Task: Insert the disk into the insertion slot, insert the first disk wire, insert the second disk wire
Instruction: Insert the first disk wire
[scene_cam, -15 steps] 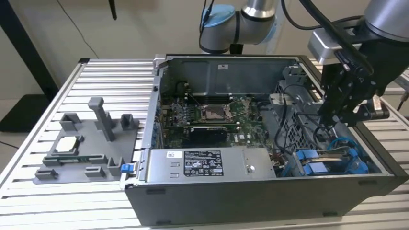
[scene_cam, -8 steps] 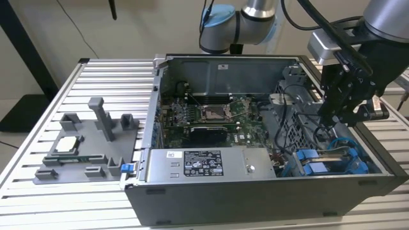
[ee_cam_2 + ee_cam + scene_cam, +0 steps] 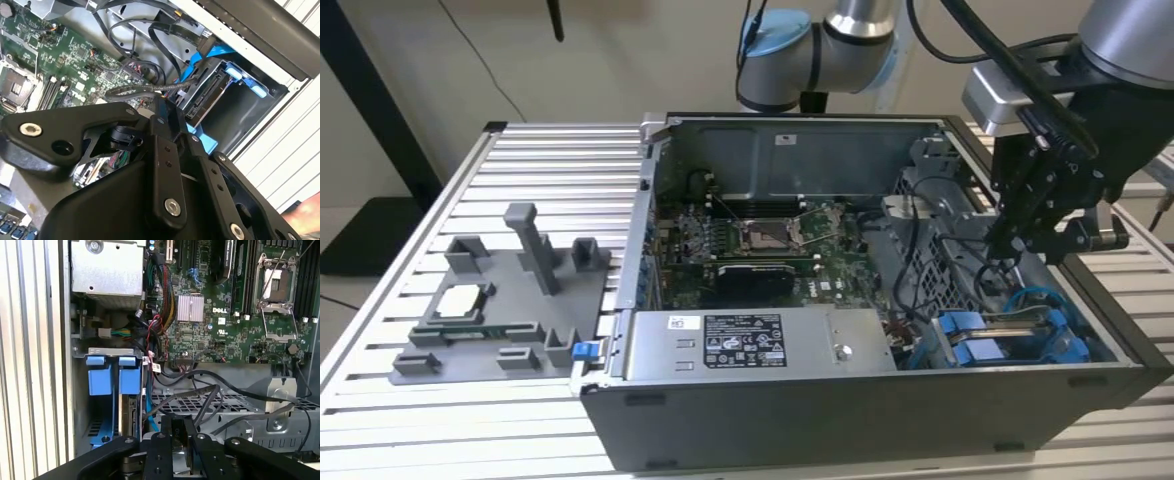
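A: How far along is the job being reckoned?
B: The first step is being judged as done: the disk is being seen lying inside the insertion slot, edge-on between blue carrier parts, in the case corner toward the exterior view's right

A: And the two disk wires?
B: Those are being counted as what is left. Several black wires are being seen draped loose over the perforated metal floor just beside the slot, some of them running toward the gripper; whether any is being seated in the disk's connector cannot be told

A: What is being held in the gripper?
B: That is not being shown clearly enough: whether a wire is being pinched in it cannot be told. In the exterior view it is being held above the open case, over the wires and near the slot, apart from the disk

A: So the stage is being put at the first wire?
B: It is being judged so, as a guess from how things are lying
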